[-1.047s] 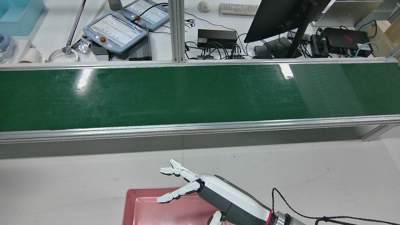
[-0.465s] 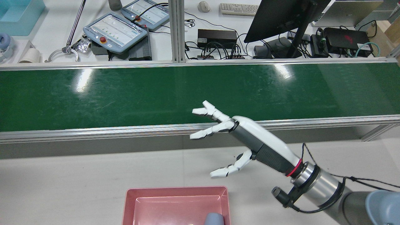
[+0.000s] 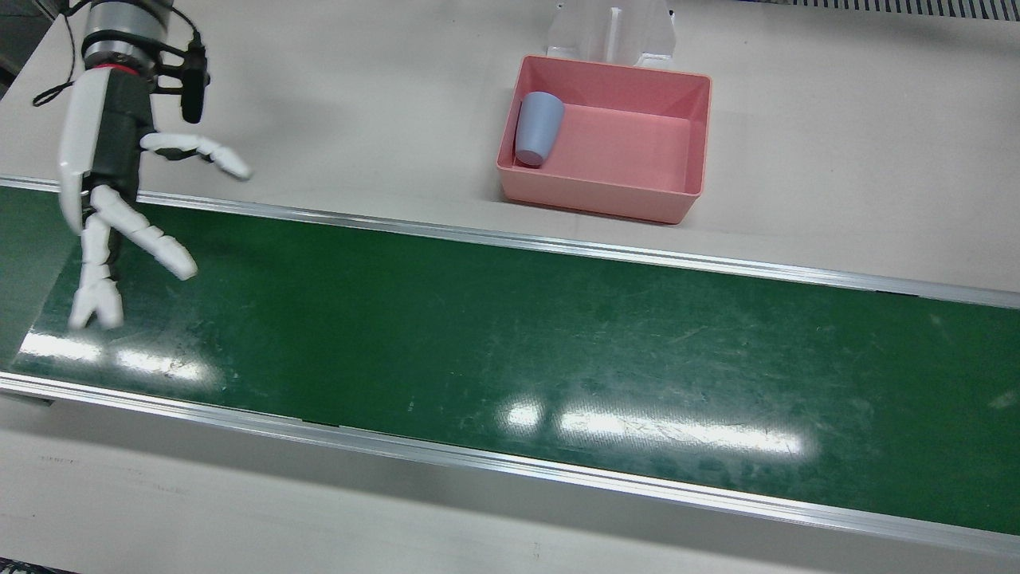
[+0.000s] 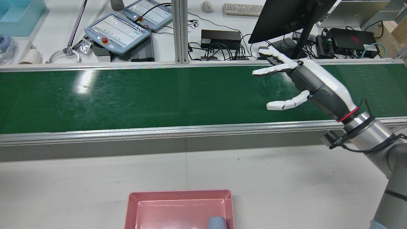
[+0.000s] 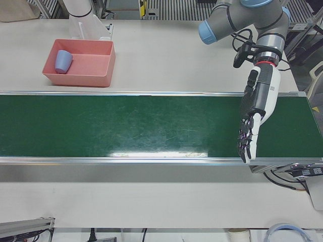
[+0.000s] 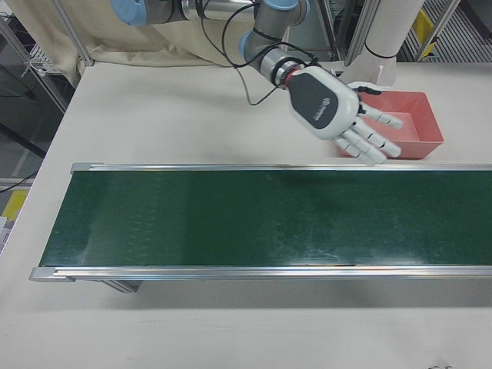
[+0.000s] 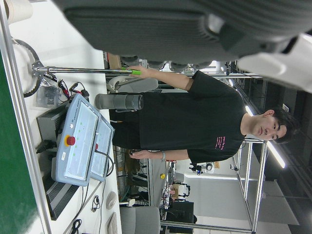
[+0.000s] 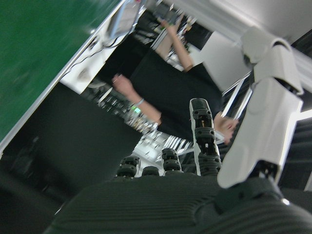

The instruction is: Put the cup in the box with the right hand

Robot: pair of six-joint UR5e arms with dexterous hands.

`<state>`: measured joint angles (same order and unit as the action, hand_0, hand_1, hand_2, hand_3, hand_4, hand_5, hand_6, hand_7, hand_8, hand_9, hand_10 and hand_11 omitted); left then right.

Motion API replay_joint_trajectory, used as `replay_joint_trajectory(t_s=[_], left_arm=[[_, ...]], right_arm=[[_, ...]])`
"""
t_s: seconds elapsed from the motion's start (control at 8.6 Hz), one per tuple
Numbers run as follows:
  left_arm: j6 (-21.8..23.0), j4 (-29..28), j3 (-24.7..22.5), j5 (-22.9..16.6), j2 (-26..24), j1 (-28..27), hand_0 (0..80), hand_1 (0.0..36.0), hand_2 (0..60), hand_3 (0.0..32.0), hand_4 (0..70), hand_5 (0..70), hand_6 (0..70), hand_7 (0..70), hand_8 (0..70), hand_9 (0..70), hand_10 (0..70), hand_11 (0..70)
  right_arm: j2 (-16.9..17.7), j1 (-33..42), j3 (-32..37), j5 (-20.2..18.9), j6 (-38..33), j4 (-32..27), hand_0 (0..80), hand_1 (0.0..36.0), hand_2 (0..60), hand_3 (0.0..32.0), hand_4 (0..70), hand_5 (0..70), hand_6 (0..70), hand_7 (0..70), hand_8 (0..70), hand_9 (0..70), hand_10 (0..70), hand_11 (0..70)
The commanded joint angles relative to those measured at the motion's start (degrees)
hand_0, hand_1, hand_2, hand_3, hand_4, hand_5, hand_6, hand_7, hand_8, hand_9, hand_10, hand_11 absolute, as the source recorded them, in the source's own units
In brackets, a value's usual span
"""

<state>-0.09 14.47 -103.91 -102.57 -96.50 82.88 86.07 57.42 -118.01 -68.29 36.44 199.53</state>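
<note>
One cup [image 3: 538, 127] lies on its side inside the pink box [image 3: 693, 143], against its wall. Right hand [image 4: 305, 84] hovers empty over the green belt [image 4: 159, 98], fingers spread. Only the left-front view shows the left hand [image 5: 255, 118], fingers straight, holding nothing.

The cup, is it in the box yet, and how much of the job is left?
Done: the blue cup lies on its side inside the pink box, against one wall. In hand: nothing; the right hand is open, fingers spread, above the green belt and well away from the box. The left hand is open too, also over the belt. Nothing looks left of the placing.
</note>
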Motion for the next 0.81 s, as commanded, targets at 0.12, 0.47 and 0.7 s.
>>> replay_joint_trajectory(t_s=[0.12,0.47,0.7], left_arm=[[0.0,-0.1,0.1,0.0,0.0,0.0,0.0,0.0,0.0,0.0,0.0,0.0,0.0,0.0,0.0,0.0,0.0,0.0],[0.0,0.0,-0.1,0.0,0.0,0.0,0.0,0.0,0.0,0.0,0.0,0.0,0.0,0.0,0.0,0.0,0.0,0.0],[0.0,0.0,0.0,0.0,0.0,0.0,0.0,0.0,0.0,0.0,0.0,0.0,0.0,0.0,0.0,0.0,0.0,0.0]], right_arm=[[0.5,14.4,17.3,-6.0,-9.9,-2.7,48.5,13.7,15.6,0.0,19.3,4.6,4.5,11.6,0.0,2.9,4.6,8.3],[1.6,14.8,17.2,-9.0,-10.0,-4.6,46.6,18.2,33.5,0.0,12.3,4.6,4.3,11.2,0.0,2.7,4.3,7.9],[1.6,14.9,17.0,-9.0,-10.1,-4.6,46.7,18.3,33.1,0.0,12.7,4.7,4.4,11.3,0.0,2.8,4.2,7.9]])
